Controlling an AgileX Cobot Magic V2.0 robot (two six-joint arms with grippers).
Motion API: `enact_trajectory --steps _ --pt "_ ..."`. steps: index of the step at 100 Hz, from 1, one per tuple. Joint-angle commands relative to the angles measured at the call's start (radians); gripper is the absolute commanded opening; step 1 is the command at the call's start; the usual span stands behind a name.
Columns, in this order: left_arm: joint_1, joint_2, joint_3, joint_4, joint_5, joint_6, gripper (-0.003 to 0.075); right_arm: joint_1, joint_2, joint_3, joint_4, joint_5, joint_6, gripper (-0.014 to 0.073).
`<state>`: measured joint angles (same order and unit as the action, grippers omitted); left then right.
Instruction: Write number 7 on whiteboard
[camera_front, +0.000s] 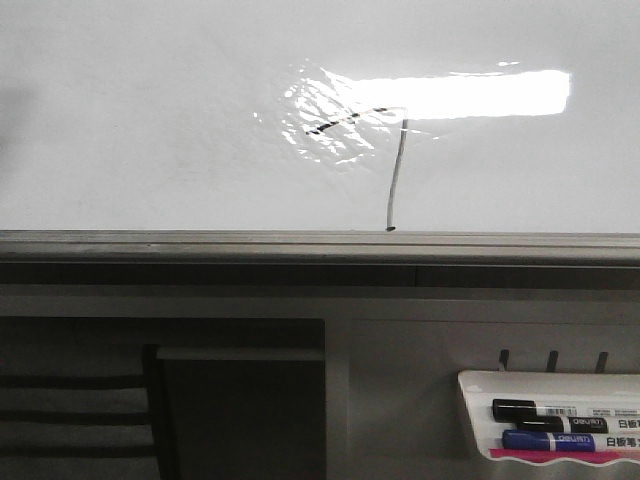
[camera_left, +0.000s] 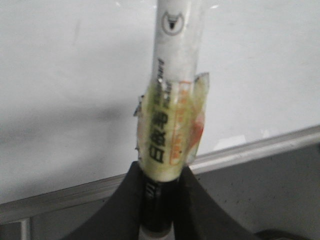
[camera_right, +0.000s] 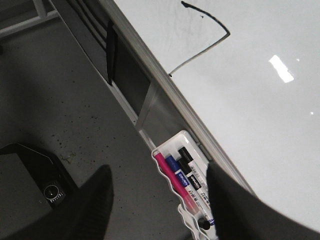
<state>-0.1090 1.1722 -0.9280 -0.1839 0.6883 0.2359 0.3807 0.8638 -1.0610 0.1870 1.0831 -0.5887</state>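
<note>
We see the glossy whiteboard (camera_front: 150, 120) with its grey metal rail (camera_front: 300, 243); the number 7 (camera_front: 385, 160) sits right of centre, under the light glare. Lower right, a white marker tray (camera_front: 480, 395) holds black, blue and pink pens. The left gripper (camera_left: 161, 200) clamps a taped marker (camera_left: 172, 100); the right gripper (camera_right: 160, 200) stands spread, holding nothing.

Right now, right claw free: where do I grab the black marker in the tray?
Grip the black marker on its barrel, mid-length, probably from the tray's open front, jaws across its long axis. It lies flat, blue marker close beside it, so fit is tight.
</note>
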Motion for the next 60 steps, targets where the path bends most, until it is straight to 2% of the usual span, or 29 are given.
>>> enact_trajectory --steps 1,27,60 --pt "0.041 -0.007 0.021 -0.098 -0.154 -0.016 -0.002 -0.006 -0.006 -0.013 0.002 -0.065 -0.004 0.0374" --pt "0.046 0.108 0.04 -0.127 -0.263 -0.014 -0.002 -0.006 -0.006 -0.002 0.002 -0.081 -0.004 0.0374" --pt "0.046 0.145 0.04 -0.127 -0.301 -0.012 -0.002 -0.006 -0.006 -0.002 0.002 -0.082 -0.004 0.0374"
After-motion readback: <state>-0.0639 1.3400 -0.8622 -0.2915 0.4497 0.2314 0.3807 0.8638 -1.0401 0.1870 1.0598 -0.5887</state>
